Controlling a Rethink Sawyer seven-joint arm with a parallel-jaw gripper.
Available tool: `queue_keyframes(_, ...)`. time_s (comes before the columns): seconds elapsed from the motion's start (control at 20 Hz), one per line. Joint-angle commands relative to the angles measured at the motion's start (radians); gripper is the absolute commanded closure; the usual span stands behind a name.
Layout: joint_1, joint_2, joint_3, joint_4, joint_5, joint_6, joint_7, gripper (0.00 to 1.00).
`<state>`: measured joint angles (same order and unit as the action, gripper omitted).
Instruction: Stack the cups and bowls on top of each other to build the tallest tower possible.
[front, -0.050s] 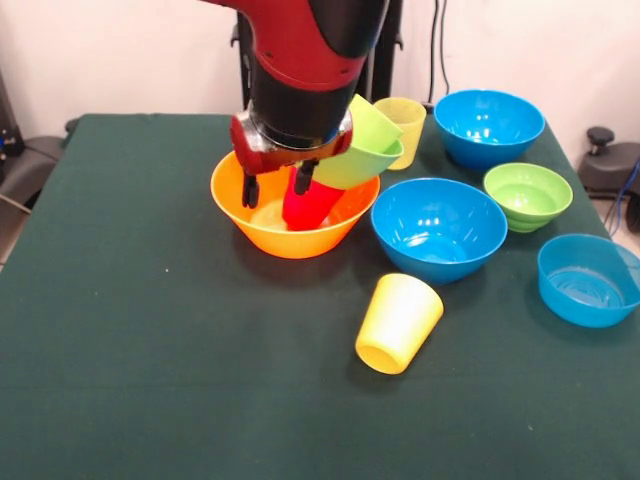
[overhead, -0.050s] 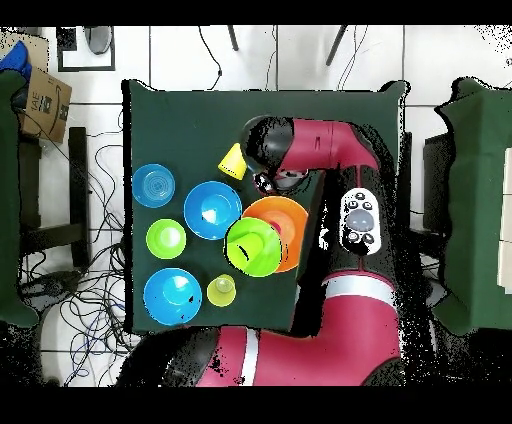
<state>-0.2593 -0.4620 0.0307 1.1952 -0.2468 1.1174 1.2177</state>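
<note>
The dark green worktop carries the large orange bowl. A large lime green bowl leans tilted on the orange bowl's rim; the overhead view shows it overlapping that bowl. Only the front view shows the red cup standing inside the orange bowl, with the fingers near its top but not around it. A bright yellow cup lies on its side, apart from the orange bowl.

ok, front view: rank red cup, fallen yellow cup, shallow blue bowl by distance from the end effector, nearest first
1. Red cup: right at the end effector, inside the orange bowl.
2. Fallen yellow cup: on its side on the cloth, nearer the camera and to the picture's right.
3. Shallow blue bowl: farthest, at the picture's right edge.
</note>
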Motion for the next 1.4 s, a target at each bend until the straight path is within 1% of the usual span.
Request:
queue_keyframes(0.05,-0.054,0.027,0.173,0.027,-0.038,0.155,-0.3,0.0)
queue_keyframes(0.25,-0.08,0.011,0.211,-0.011,-0.032,0.27,-0.32,0.0)
queue_keyframes(0.4,-0.1,-0.004,0.244,-0.057,-0.029,0.404,-0.332,0.0)
queue_keyframes(0.5,-0.115,-0.012,0.267,-0.072,-0.028,0.466,-0.333,0.0)
queue_keyframes(0.7,-0.139,-0.028,0.307,-0.071,-0.024,0.535,-0.306,0.0)
queue_keyframes(0.85,-0.152,-0.054,0.32,-0.028,-0.024,0.52,-0.276,0.0)
queue_keyframes(1.1,-0.151,-0.085,0.319,0.079,-0.04,0.402,-0.202,0.0)
queue_keyframes(1.25,-0.15,-0.084,0.324,0.109,-0.057,0.36,-0.192,0.0)
queue_keyframes(1.4,-0.152,-0.087,0.337,0.145,-0.079,0.319,-0.219,0.0)
